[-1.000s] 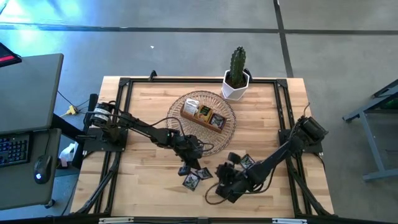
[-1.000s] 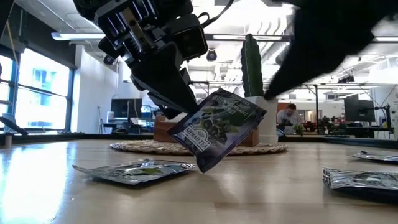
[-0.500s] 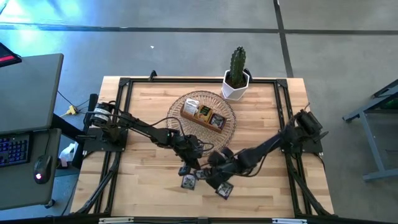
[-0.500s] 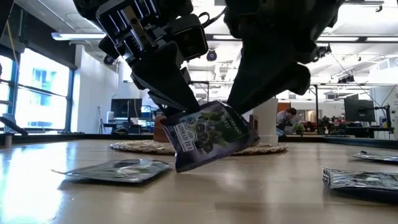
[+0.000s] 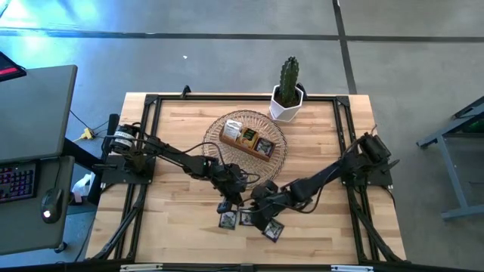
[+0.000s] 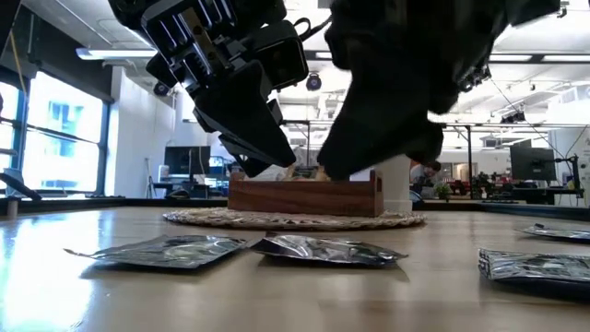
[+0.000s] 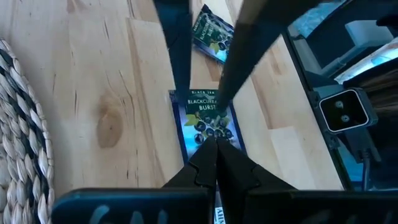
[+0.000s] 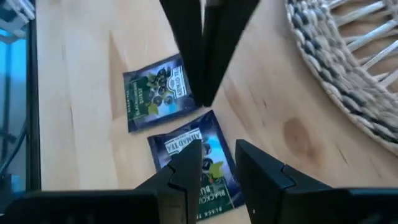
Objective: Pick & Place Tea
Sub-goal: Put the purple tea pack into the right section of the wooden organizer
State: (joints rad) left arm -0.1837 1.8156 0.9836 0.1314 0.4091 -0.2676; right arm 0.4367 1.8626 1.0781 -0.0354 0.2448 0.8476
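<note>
- Three tea packets (image 6: 166, 251) (image 6: 327, 249) lay flat, two side by side, near the table's (image 5: 174, 143) front edge.
- Left gripper (image 5: 233, 198) hovered, fingers pressed together.
- Right gripper (image 5: 255, 214) hovered, fingers spread, empty.
- Basket (image 5: 281, 155) with box (image 6: 304, 195) stood behind; cactus (image 5: 288, 79) by the back edge.

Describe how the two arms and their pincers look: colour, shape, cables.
Both arms are black, built of slim jointed links. The left arm has a pale, silver-banded joint near its base; the right arm is dark throughout. Thin black cables run along both arms. The left pincer has two black tapered fingers; the right pincer has two black, blocky, flat-sided fingers. No markings are readable.
</note>
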